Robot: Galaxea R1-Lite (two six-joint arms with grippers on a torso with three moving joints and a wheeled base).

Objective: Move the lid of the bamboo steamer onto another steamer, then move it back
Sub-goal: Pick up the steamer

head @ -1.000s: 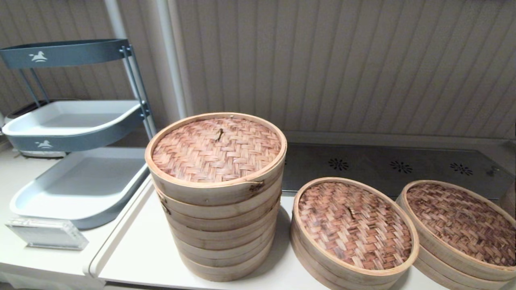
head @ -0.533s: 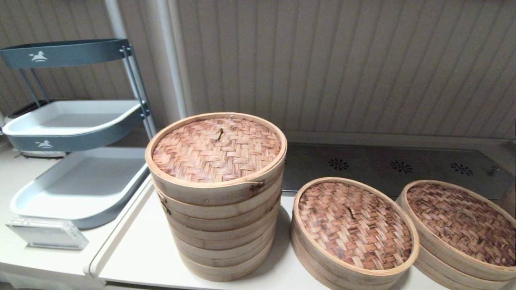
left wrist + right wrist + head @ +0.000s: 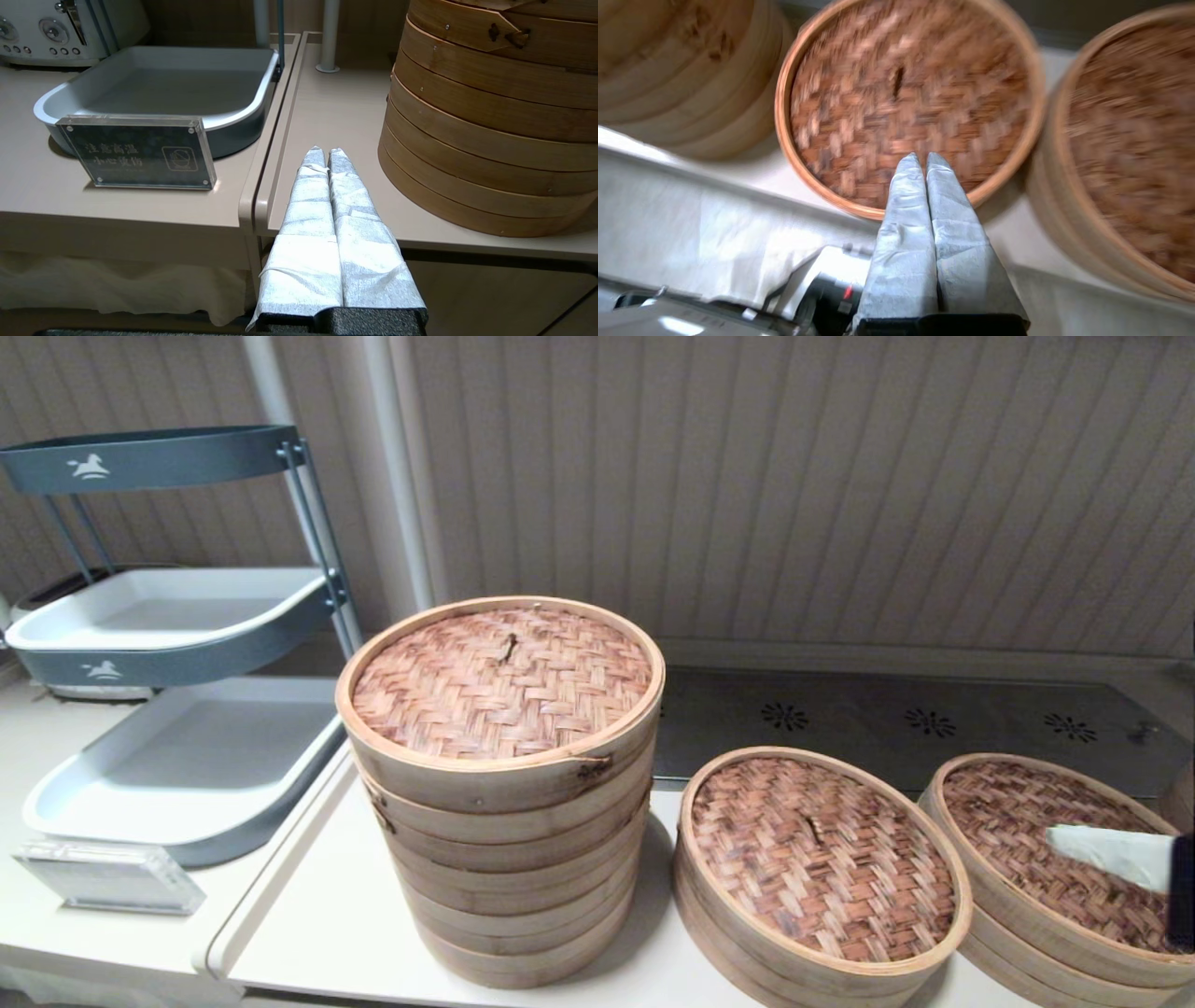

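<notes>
Now, found the bamboo steamer lid (image 3: 1046,868) at the far right of the white counter (image 3: 327,915), seated flat on a low bamboo steamer (image 3: 1036,952). Noted its dark-brown weave and pale hoop rim, partly cut off by the edge of the head view. Noted its rim just beside that of the middle lid (image 3: 822,859), a redder one with a small dark knot at centre, also on a low steamer.

Saw the right gripper (image 3: 1053,837) reaching in from the right edge, its tip lying across the dark lid in the head view. Found its cloth-wrapped fingers (image 3: 906,219) pressed flat together, with no gap between them and nothing pinched. Could not tell whether it touched the weave or hung above it. Saw, in the right wrist view, those fingertips pointing over the near rim of the middle lid, with the dark lid off to one side.

Spotted the tall many-tiered steamer (image 3: 504,859) further left, capped with a lighter reddish-tan lid (image 3: 499,681).

Saw the left gripper (image 3: 326,151) only in its own wrist view, low at the counter's front edge near the base of the tall steamer. Found it likewise closed tight, holding nothing and touching nothing. Noted a grey tray (image 3: 154,88) and a small acrylic sign (image 3: 135,154) beyond it on the neighbouring surface.
</notes>
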